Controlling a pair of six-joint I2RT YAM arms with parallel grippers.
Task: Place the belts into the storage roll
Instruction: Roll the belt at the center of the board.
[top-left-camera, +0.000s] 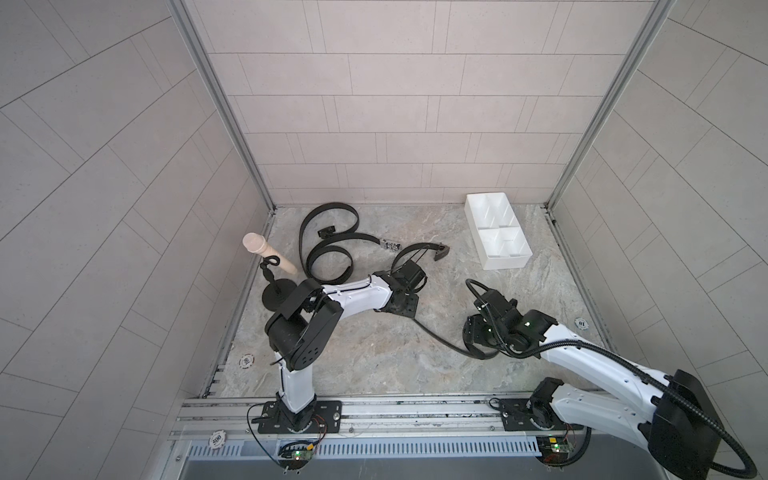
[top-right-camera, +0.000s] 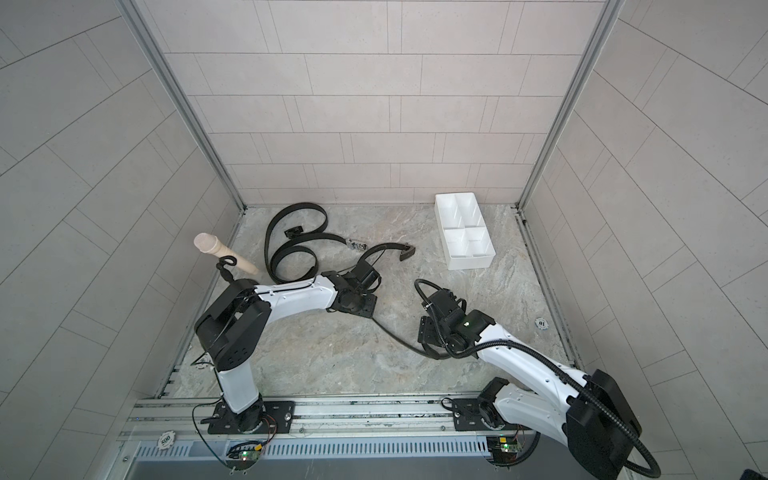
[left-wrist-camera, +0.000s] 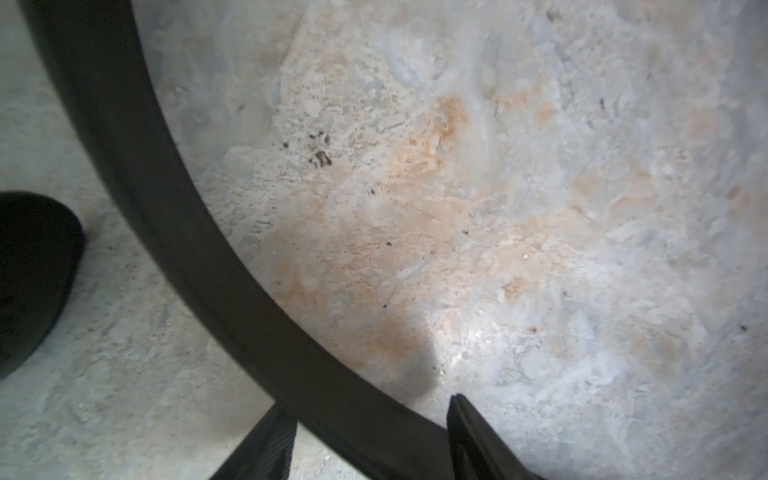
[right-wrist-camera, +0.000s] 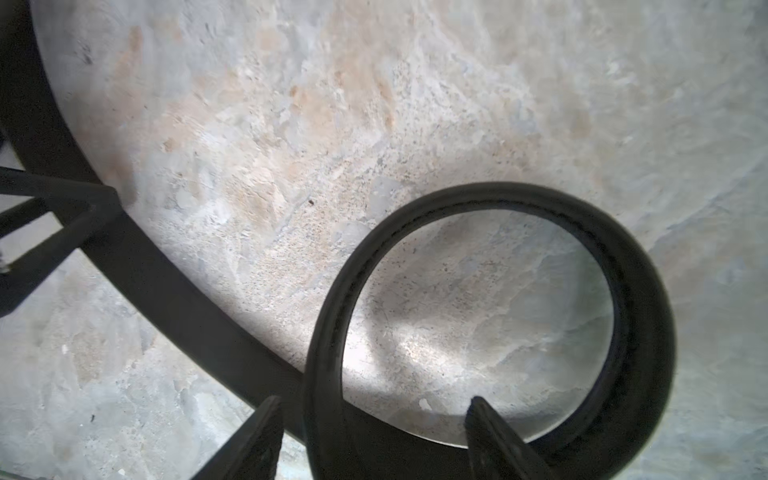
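Table: flat, matte stone-look surface (top-left-camera: 374, 365), mottled grey and tan.
Belts: three narrow black straps, none in the tray. The looped belt (top-left-camera: 328, 205) and the coiled belt (top-left-camera: 328, 266) lie far left. The third belt (top-left-camera: 440, 338) stands on edge between the arms.
Storage roll: white hard-plastic tray (top-left-camera: 508, 262) at the far right, with low walls and inner dividers. It is empty.
Handling: probably light, floppy and springy, with smooth faces that may slip. Pinch across the flat faces near the end loop (right-wrist-camera: 640, 291).
Left gripper (left-wrist-camera: 370, 401): jaws partly open astride the strap, with floor showing beside one finger.
Right gripper (right-wrist-camera: 374, 399): jaws apart and not pinching, one finger inside the loop.
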